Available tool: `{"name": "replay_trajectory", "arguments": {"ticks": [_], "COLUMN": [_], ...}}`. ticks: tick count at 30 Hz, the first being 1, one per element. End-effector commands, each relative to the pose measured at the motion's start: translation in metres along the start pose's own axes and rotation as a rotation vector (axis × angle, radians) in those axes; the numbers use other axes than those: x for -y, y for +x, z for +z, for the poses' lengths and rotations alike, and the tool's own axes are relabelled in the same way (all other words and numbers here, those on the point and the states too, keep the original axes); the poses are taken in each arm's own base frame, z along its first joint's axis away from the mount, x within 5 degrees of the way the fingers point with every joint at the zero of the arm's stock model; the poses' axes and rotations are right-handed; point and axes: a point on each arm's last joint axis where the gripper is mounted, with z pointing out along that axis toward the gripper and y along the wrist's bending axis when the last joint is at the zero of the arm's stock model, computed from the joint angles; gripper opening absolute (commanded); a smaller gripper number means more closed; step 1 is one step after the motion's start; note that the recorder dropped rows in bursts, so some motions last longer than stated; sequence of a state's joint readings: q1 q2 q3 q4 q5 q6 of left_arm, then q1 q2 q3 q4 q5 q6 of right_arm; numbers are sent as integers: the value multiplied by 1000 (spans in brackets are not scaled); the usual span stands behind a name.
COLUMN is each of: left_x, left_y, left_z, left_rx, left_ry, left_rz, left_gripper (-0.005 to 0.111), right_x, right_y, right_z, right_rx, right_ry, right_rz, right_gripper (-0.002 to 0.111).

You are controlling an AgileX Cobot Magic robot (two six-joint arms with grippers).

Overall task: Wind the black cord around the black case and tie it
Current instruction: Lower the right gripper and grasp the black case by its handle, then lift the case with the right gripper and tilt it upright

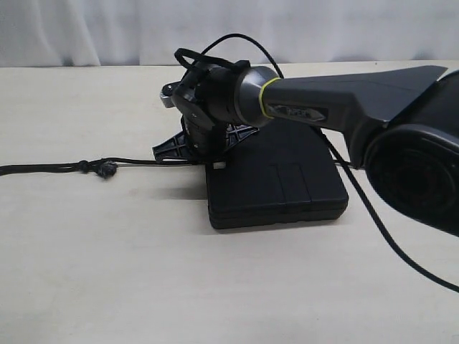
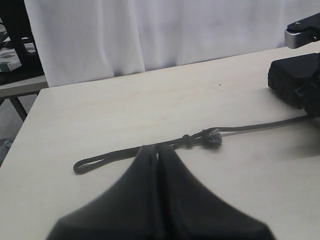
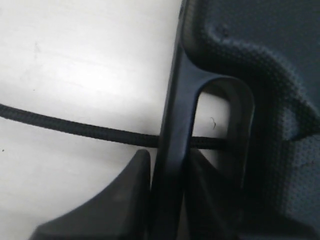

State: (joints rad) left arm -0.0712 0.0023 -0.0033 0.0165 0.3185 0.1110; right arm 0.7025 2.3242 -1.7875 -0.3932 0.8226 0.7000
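The black case (image 1: 280, 179) lies flat on the table. My right gripper (image 1: 204, 154) reaches down at its left end. In the right wrist view the right gripper (image 3: 170, 155) is shut on the case's handle bar (image 3: 175, 110), one finger on each side. The black cord (image 3: 75, 127) passes under that handle. From there the cord (image 1: 143, 162) runs left across the table past its knot (image 1: 106, 170). In the left wrist view my left gripper (image 2: 157, 147) is shut and empty, its tips well above the table, with the cord (image 2: 115, 156) and knot (image 2: 210, 137) beyond them.
A smooth robot cable (image 1: 387, 229) trails from the right arm (image 1: 344, 107) over the case's right side to the table. A white curtain (image 2: 150, 35) hangs behind the table's far edge. The right arm's wrist (image 2: 292, 80) shows in the left wrist view.
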Motion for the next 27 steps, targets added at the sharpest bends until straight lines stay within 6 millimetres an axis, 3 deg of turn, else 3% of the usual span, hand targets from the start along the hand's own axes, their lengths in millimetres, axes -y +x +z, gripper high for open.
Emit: {"name": "replay_trajectory", "arguments": {"ticks": [1, 7, 18, 22, 27], "left_x": [0, 0, 0, 0, 0], "left_y": [0, 0, 0, 0, 0], "left_z": [0, 0, 0, 0, 0], "left_rx": [9, 9, 9, 9, 9], "left_ry": [-1, -1, -1, -1, -1], "left_rz": [-5, -5, -5, -5, -5], "left_gripper": [0, 0, 0, 0, 0], "right_x": [3, 7, 29, 42, 68], "right_y": [-4, -7, -24, -30, -37], "right_z": [-6, -21, -101, -132, -155], "right_rx": [16, 18, 84, 107, 79], "right_ry": [9, 18, 15, -57, -186], "right_rz": [-45, -47, -35, -1, 98], "right_gripper": [4, 4, 4, 4, 4]}}
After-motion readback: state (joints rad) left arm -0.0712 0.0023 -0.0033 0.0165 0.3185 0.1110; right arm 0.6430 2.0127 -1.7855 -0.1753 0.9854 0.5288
